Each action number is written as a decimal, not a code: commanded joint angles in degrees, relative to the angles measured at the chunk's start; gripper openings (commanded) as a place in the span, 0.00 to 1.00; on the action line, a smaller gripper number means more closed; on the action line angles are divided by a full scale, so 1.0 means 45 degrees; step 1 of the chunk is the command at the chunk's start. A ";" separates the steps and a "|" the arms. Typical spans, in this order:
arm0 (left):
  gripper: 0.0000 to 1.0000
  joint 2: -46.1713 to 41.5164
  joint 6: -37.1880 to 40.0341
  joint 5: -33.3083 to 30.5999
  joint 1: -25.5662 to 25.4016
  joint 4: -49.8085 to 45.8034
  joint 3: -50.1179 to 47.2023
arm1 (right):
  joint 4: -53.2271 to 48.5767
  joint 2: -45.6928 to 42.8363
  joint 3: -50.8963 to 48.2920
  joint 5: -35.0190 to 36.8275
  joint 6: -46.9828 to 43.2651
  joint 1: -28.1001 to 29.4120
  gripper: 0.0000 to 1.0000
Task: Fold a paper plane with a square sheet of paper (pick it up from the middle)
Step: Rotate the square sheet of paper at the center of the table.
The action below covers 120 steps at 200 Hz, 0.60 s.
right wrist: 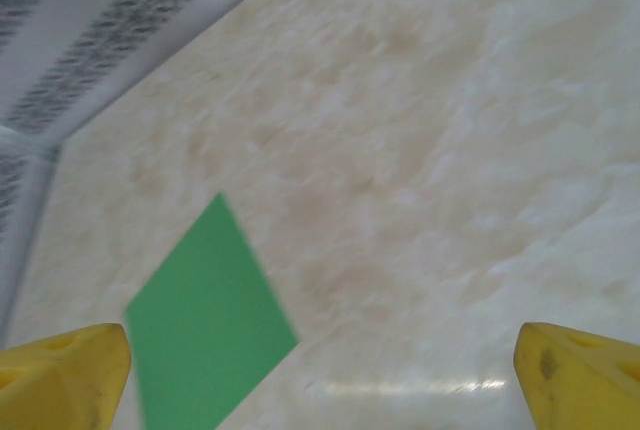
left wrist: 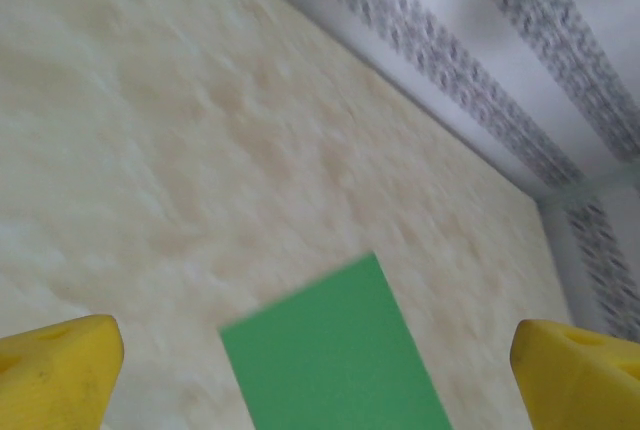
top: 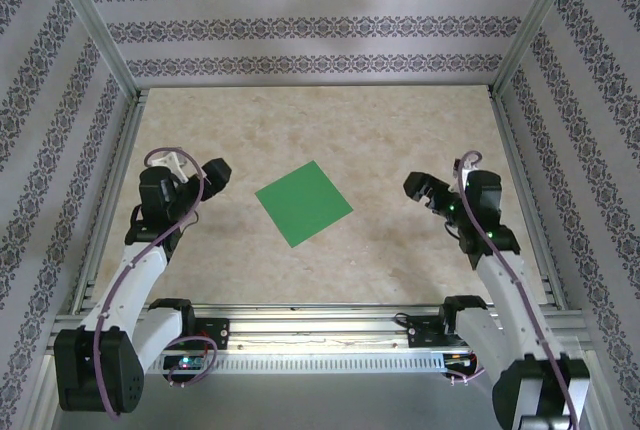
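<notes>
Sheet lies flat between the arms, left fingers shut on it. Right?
Not quite. The sheet lies flat between the arms, but the left fingers are open and hold nothing, as the left wrist view shows.

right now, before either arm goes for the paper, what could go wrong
The square sheet of paper lies flat on the table, so a pinch at its middle may slide or crumple it rather than lift it. It sits rotated like a diamond, so a first crease could land crooked.

Beige table (top: 400,130), flat green sheet (top: 303,202)
</notes>
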 commanded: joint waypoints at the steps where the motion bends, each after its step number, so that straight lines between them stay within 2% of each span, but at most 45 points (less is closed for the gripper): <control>1: 1.00 0.0071 -0.1078 0.2821 0.0030 -0.0979 0.0316 | -0.0261 -0.0670 -0.0235 -0.2369 0.1038 0.0132 0.98; 31: 0.93 0.0407 -0.0814 0.2811 -0.0689 -0.2078 0.0477 | -0.0502 -0.0411 -0.0409 -0.1893 0.1189 0.1517 0.98; 48: 0.85 0.1008 -0.0712 0.2720 -0.1399 -0.2525 0.0622 | -0.0330 0.0273 -0.0449 -0.1259 0.1379 0.2608 0.98; 80: 0.83 0.2336 -0.0477 0.1235 -0.3993 -0.3009 0.1529 | 0.0202 0.1873 -0.0215 0.0112 0.1620 0.4352 0.98; 98: 0.80 0.3678 -0.0426 0.0197 -0.5177 -0.3260 0.2591 | 0.0496 0.2699 -0.0052 0.0386 0.1844 0.4744 0.98; 120: 0.77 0.5896 -0.0788 -0.0212 -0.6116 -0.3317 0.4022 | 0.0793 0.3276 0.0077 0.0752 0.2138 0.4880 0.98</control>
